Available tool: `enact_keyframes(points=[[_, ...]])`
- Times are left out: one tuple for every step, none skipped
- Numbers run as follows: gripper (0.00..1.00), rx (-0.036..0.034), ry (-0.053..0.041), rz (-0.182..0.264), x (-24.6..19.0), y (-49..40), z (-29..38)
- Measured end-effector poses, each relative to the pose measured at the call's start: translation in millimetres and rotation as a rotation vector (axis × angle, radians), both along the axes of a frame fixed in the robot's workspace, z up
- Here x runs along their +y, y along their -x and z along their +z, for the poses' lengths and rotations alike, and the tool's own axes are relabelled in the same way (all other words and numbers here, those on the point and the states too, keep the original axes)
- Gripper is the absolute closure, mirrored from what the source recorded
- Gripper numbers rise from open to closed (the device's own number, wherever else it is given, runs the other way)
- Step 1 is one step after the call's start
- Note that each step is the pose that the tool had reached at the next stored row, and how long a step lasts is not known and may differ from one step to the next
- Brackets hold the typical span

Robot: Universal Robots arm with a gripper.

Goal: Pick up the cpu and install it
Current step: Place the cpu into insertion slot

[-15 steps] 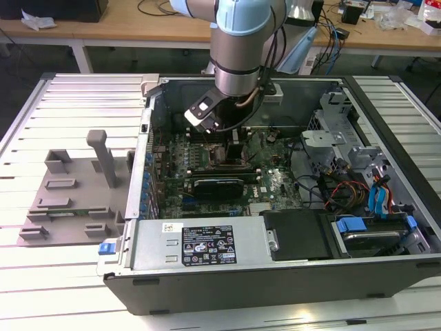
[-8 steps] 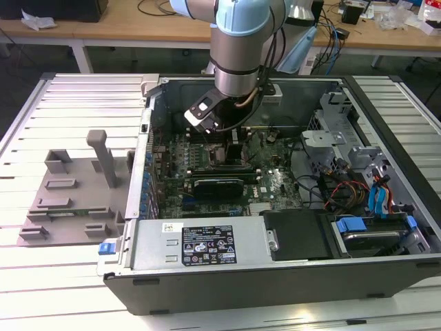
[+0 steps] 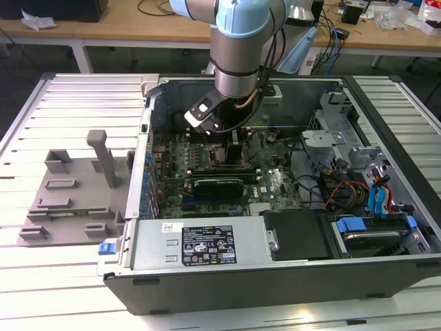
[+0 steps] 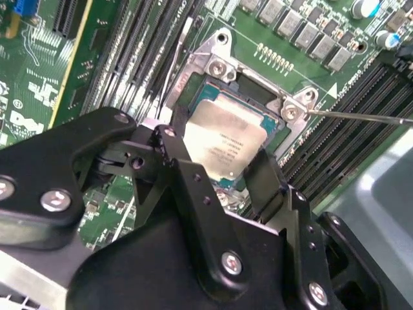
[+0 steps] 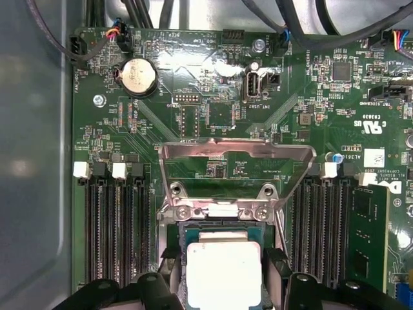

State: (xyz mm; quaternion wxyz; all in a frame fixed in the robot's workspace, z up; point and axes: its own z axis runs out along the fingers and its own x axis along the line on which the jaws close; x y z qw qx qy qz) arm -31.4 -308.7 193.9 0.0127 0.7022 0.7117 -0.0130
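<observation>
The cpu (image 4: 224,139) is a small square chip with a silver-grey top. It sits level between my gripper's (image 4: 222,155) two black fingers (image 4: 184,165), over the motherboard socket (image 4: 258,97). The fingers press on two opposite edges of the chip. In the first wrist view the cpu (image 5: 223,258) lies just below the raised metal load plate (image 5: 235,158), with my gripper (image 5: 222,281) on both sides of it. I cannot tell whether the chip rests in the socket or hovers just above it. In the exterior view the arm (image 3: 238,55) reaches down into the open computer case (image 3: 236,258).
Memory slots (image 5: 116,226) run along both sides of the socket. The thin socket lever (image 4: 361,117) sticks out sideways. A long black expansion card (image 3: 217,185) lies nearer the power supply (image 3: 200,245). Cables and drive bays (image 3: 358,186) crowd the exterior view's right; a grey fixture (image 3: 69,186) lies on its left.
</observation>
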Motion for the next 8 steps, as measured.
enact_keyframes(points=[[0.39, 0.0001, 0.0001, 0.000, 0.0, 0.0, 0.1], [0.39, -0.0002, 0.0001, 0.000, 0.0, -0.1, 1.0], [0.39, 0.0000, 0.0007, 0.000, 0.2, -0.1, 2.6], [0.39, 0.0001, 0.0010, 0.000, 0.2, -0.1, 3.3], [0.39, 0.0001, 0.0010, 0.000, 0.2, -0.1, 3.6], [0.39, 0.0000, 0.0010, 0.000, 0.2, -0.1, 3.9], [0.39, -0.0002, 0.0007, 0.000, 0.2, -0.1, 4.1], [0.39, 0.0000, 0.0010, 0.000, 0.2, -0.1, 4.2]])
